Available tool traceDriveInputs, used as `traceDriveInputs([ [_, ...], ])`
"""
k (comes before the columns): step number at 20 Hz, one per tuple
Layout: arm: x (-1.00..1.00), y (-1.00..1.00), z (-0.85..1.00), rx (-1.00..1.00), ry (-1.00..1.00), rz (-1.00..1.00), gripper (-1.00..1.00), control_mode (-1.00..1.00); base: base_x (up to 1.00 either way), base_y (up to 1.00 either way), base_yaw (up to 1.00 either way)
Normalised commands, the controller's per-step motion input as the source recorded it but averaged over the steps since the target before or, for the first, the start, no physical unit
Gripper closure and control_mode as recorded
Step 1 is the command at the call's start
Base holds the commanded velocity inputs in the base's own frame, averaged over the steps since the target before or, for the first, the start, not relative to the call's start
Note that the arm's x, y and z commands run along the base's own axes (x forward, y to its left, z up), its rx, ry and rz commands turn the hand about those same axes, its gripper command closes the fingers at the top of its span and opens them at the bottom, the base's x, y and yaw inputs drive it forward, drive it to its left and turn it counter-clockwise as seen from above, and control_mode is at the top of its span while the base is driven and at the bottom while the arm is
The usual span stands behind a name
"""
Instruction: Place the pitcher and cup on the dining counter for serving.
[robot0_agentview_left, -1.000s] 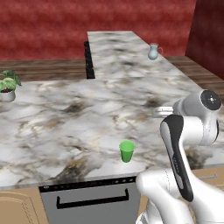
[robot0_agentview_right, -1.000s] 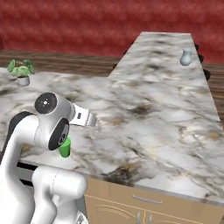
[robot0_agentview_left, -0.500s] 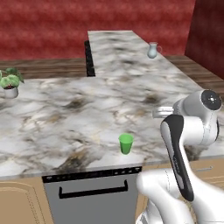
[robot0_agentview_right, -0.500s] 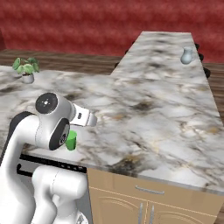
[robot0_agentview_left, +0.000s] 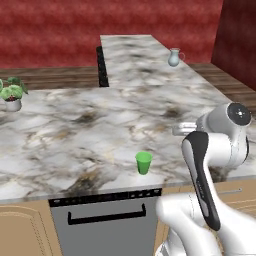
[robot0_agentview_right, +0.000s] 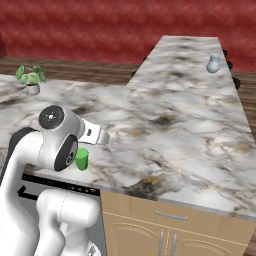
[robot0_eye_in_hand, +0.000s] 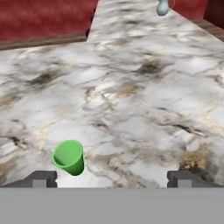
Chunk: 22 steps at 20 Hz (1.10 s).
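At the far left of the left base view a white pot with a green plant (robot0_agentview_left: 11, 97) stands on the marble counter (robot0_agentview_left: 75, 125) over wooden cabinets, near that counter's back edge; the right base view shows the same plant (robot0_agentview_right: 31, 79) at its upper left. Moving right, a dark-fronted appliance with a bar handle (robot0_agentview_left: 107, 216) sits under the counter's front edge, and just above it the cup (robot0_agentview_left: 144, 163) stands upright on the marble close to that edge, alone and touched by nothing. In the right base view the cup (robot0_agentview_right: 82, 158) peeks out beside the arm's round white joint, partly hidden by it. In the hand view the cup (robot0_eye_in_hand: 69, 157) is low and left, leaning in the picture because the camera is tilted, near the left of the two dark fingertips (robot0_eye_in_hand: 40, 178); the gripper (robot0_eye_in_hand: 111, 179) has its jaws spread wide with nothing between them, and it stands apart from the cup. Further right and well back, the dining counter (robot0_agentview_left: 135, 55) runs away from the camera as a long arm of veined marble, with dark stools along its left side, and the pitcher (robot0_agentview_left: 174, 57) stands upright on it near its right edge, well apart from the cup; the right base view shows the pitcher (robot0_agentview_right: 213, 63) at upper right
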Motion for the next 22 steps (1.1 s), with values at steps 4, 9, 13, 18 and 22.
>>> traceDriveInputs([
  [4, 0.06, 0.37, -0.08, 0.0, 0.47, 0.0, -1.0, -1.0, 0.0, 0.0, 0.0],
  [9, 0.25, 0.26, -0.02, 0.0, 0.5, 0.0, -1.0, -1.0, 0.0, 0.0, 0.0],
  [13, 0.15, 0.0, -0.17, 0.0, 0.19, 0.0, -1.0, -1.0, 0.0, 0.0, 0.0],
  [18, 0.09, 0.0, -0.45, 0.01, 0.04, 0.0, -1.0, -1.0, 0.0, 0.0, 0.0],
  [22, 0.21, 0.04, -0.41, 0.0, 0.0, 0.0, -1.0, -1.0, 0.0, 0.0, 0.0],
])
